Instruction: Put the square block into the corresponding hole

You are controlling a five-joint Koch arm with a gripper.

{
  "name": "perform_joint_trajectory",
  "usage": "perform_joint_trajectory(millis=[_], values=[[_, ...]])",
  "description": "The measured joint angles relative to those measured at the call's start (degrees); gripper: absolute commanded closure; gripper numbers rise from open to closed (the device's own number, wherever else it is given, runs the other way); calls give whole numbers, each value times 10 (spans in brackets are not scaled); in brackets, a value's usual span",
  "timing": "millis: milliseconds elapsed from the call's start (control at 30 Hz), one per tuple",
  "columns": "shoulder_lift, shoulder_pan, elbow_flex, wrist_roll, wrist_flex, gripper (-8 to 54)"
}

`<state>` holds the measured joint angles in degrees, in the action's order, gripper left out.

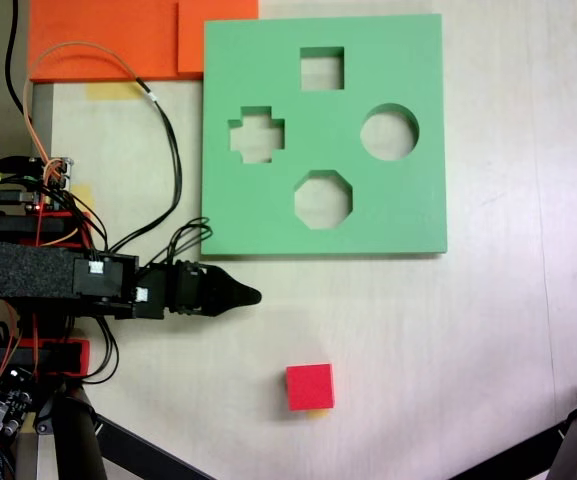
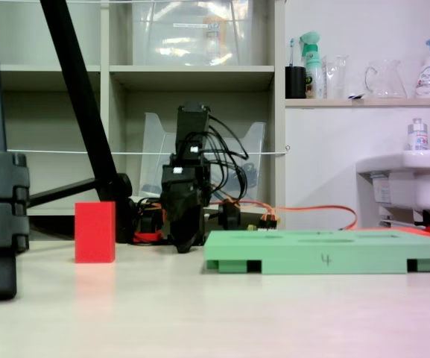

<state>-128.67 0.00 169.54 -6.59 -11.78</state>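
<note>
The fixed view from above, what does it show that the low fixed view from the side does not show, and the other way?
From above: the four cutouts of the green board are plain, the square hole at the top, plus the orange slabs at the top left.

From the side: shelves, bottles and a sink stand behind, and a "4" is written on the board's edge.

Both: the red cube rests on the table, apart from the board, and the gripper holds nothing.

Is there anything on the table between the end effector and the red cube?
No. In a fixed view from above, the stretch between the end effector and the red cube is bare table.
</note>
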Motion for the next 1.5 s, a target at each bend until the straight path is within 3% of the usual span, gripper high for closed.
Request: perform_joint_trajectory(millis=[433,633,767,867,967,1100,1300,1367,1433,1500], values=[[0,-10,10,-23,22,114],[0,4,11,-489,82,176],[1,79,5,-552,71,179],[0,141,-118,-600,-83,234],[0,215,-308,-640,-344,241],[1,245,-385,-642,-526,286],[44,243,-598,-642,-722,287],[82,240,-650,-631,-756,261],[138,240,-731,-613,-778,129],[201,241,-809,-607,-806,50]])
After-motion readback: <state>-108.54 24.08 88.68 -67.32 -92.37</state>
